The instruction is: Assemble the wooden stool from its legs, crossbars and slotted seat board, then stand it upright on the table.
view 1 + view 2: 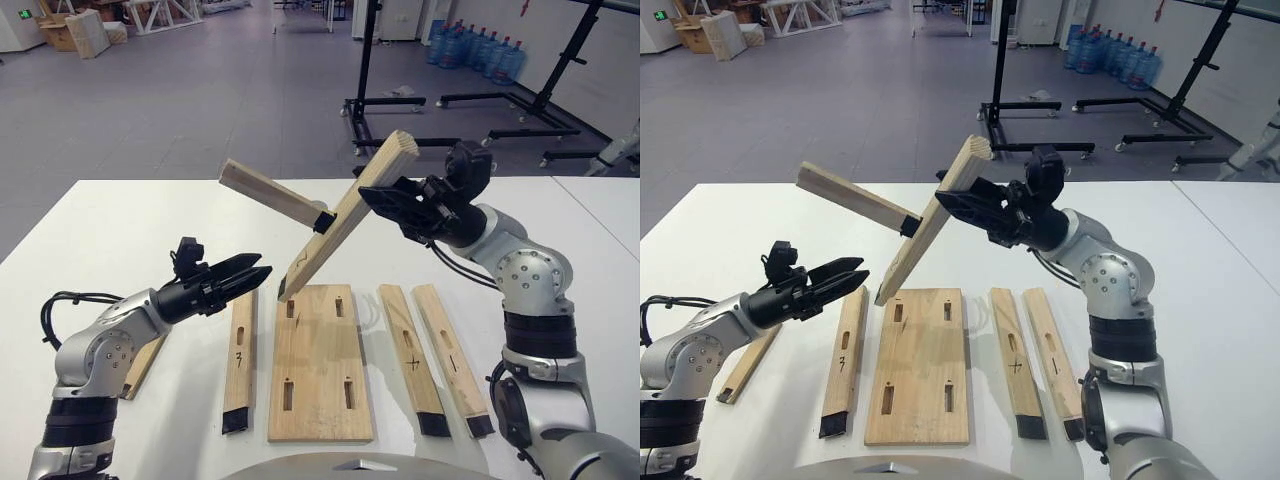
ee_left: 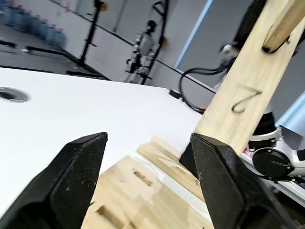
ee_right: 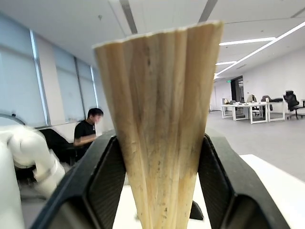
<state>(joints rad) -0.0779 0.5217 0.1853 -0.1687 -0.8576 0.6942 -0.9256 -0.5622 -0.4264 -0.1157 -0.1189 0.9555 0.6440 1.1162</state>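
Well, my right pincer was clamped on the upper part of the pale wooden leg, which tilted over the flat slotted seat board. My left pincer gaped, empty, just beside the leg's foot. I judged the wood stiff and light, though the short crossbar jutting sideways might twist it, so a low hold seemed best. Whether the foot touched the board, I couldn't tell.

Looks like a big robotics lab hall: wide grey floor, black wheeled frames at 1 o'clock, water jugs beyond, wooden crates at 11 o'clock, white desk
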